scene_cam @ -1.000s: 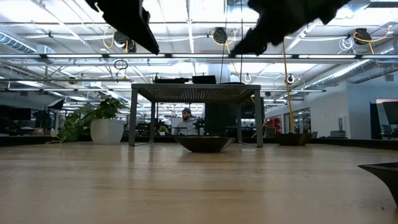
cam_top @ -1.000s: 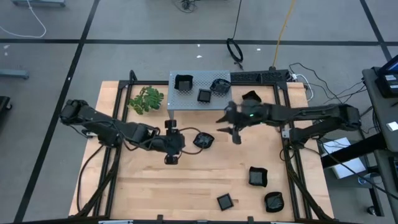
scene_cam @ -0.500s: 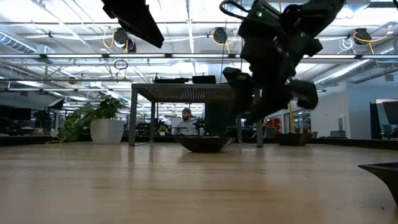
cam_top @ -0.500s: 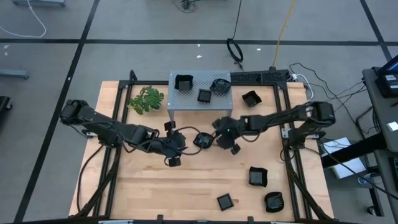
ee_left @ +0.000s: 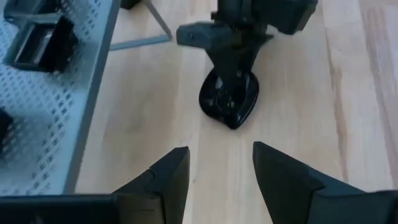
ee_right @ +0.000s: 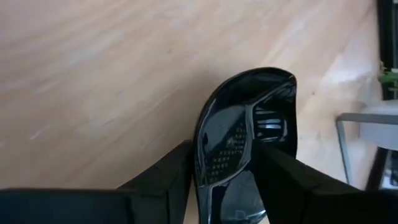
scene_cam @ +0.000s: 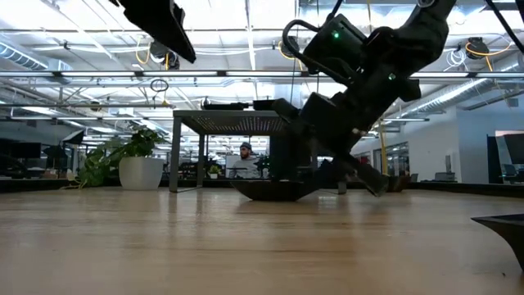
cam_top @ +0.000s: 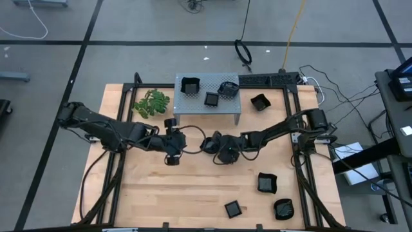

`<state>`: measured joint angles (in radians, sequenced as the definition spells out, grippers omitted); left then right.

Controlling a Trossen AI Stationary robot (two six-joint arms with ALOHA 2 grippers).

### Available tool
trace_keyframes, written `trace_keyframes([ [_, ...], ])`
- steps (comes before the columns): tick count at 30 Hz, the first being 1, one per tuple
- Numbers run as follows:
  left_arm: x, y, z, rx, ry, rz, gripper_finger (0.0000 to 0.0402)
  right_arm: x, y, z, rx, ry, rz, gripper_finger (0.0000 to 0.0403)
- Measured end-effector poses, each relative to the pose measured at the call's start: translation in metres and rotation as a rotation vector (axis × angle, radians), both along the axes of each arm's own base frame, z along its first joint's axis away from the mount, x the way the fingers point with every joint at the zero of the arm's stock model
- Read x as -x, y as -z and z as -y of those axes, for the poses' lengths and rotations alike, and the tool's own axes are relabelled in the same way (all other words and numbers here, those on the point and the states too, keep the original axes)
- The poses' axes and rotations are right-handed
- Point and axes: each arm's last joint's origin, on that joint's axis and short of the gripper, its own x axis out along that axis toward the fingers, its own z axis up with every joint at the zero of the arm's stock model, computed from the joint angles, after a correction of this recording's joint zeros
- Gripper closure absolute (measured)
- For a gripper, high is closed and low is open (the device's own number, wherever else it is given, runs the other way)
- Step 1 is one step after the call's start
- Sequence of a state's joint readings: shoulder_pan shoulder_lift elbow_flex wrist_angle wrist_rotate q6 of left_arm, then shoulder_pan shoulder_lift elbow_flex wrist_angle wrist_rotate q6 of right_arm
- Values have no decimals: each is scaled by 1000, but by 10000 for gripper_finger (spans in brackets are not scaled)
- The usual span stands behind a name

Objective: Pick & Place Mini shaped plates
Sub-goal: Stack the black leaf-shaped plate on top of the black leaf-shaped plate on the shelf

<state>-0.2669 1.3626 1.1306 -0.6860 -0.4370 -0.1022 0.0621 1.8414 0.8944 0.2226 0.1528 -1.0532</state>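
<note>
A rounded glossy black mini plate (cam_top: 209, 143) lies flat on the wooden table's middle, also seen in the low view (scene_cam: 270, 190). My right gripper (ee_right: 225, 149) is down at it, open and slanting downward from the table's right. One finger stands outside the plate's rim and the other over its hollow. My left gripper (cam_top: 172, 142) hangs open above the table, left of this plate, with nothing between its fingers (ee_left: 221, 174). Three more black plates sit on the grey perforated stand (cam_top: 193, 106). My right gripper straddles the rounded plate's rim (ee_right: 205, 134) on the side nearest the arm, one finger (ee_right: 168, 177) outside it and the other (ee_right: 286, 180) over the hollow. I cannot tell whether either finger touches the plate. The plate lies flat on the table.
A black plate (cam_top: 259, 102) lies right of the stand, and three more (cam_top: 266, 183), (cam_top: 233, 208), (cam_top: 283, 208) lie at the near right. A green leafy potted plant stands left of the stand. Bare wood stretches across the near left.
My right gripper has swung from high up beside the stand down and toward the table's left, rolling about its own line, until its fingers stand at the rounded plate. My left gripper has drawn back a little, up and leftward. The plate has kept its place.
</note>
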Motion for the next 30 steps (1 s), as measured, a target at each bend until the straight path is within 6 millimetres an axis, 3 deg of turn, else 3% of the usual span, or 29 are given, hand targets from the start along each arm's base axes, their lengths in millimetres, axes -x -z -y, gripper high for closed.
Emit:
trace_keyframes([
  [6,5,-2,-3,-23,14,-25,220,0,3,-5,-30,44,3,272],
  [14,7,-3,-5,-35,20,-37,220,2,6,-13,-34,108,-1,389],
  [19,7,-3,-6,-40,23,-44,220,4,-1,-15,-82,187,21,395],
  [22,8,-3,-7,-48,33,-52,220,8,-23,-12,-78,227,79,401],
  [30,10,-5,-9,-57,60,-66,220,43,-116,-7,-150,291,306,402],
])
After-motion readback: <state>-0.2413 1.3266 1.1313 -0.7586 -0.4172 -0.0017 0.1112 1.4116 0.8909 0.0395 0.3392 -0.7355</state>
